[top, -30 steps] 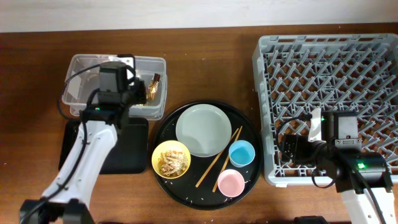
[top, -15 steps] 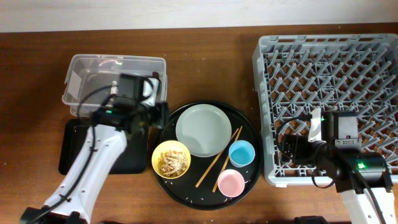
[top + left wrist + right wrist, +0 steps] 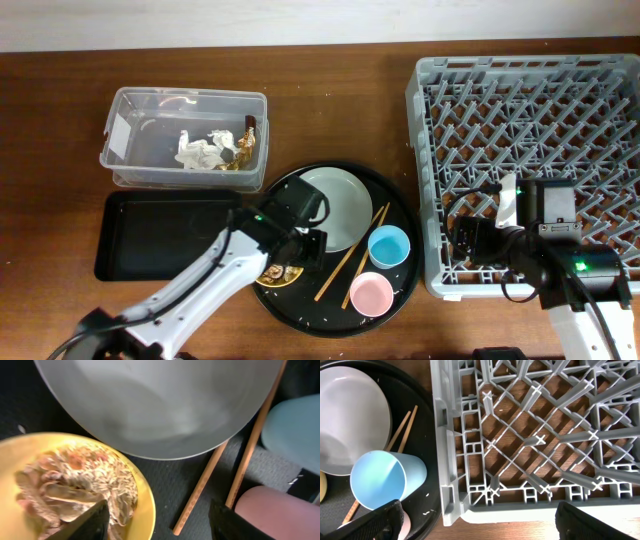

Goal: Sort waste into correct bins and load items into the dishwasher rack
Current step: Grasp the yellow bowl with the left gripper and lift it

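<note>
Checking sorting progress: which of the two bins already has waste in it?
The clear plastic tub, holding crumpled white tissue and a brown-gold wrapper; the shallow black tray in front of it looks bare where visible.

Plate and chopsticks crowd the yellow bowl; bare table stretches between tub and rack.

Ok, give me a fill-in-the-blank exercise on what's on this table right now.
1. The crumpled tissue lies inside the ____ tub.
2. The food scraps sit in the ____ bowl.
3. The pink cup stands beside the ____ cup.
4. The dishwasher rack holds ____ dishes.
Missing words: clear; yellow; blue; no.
</note>
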Available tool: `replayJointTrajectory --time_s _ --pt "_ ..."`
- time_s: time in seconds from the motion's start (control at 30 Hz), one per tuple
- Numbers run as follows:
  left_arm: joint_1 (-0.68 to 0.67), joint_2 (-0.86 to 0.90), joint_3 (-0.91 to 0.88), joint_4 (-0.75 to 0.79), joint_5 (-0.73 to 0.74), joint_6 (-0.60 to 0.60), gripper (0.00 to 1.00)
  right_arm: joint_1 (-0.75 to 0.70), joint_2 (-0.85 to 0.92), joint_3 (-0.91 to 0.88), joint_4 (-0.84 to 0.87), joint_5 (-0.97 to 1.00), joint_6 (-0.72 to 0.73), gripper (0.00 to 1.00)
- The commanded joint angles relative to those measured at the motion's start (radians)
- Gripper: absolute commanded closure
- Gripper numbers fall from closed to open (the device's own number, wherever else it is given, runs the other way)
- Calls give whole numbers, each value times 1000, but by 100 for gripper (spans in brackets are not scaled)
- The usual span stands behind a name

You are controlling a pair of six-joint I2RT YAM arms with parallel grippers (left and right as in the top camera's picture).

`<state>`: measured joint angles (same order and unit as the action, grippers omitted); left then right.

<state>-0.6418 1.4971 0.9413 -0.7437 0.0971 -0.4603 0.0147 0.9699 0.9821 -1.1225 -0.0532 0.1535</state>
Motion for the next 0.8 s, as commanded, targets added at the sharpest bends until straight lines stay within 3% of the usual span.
replayJointTrajectory --time_s 0.0,0.1,0.17,0.37,0.77 --pt "-33 80 -11 11 -16 -26 50 5 -1 18 -1 -6 2 2" --pt "-36 140 -11 9 -15 -26 53 5 -1 19 -1 -6 2 2" --pt "-36 165 -11 10 -17 -25 69 5 -1 18 -1 -6 2 2" --pt "-36 162 -5 16 -19 -25 100 5 -1 18 -1 -6 2 2" --pt "14 -40 71 -107 -75 8 100 5 -1 18 -8 -6 2 2"
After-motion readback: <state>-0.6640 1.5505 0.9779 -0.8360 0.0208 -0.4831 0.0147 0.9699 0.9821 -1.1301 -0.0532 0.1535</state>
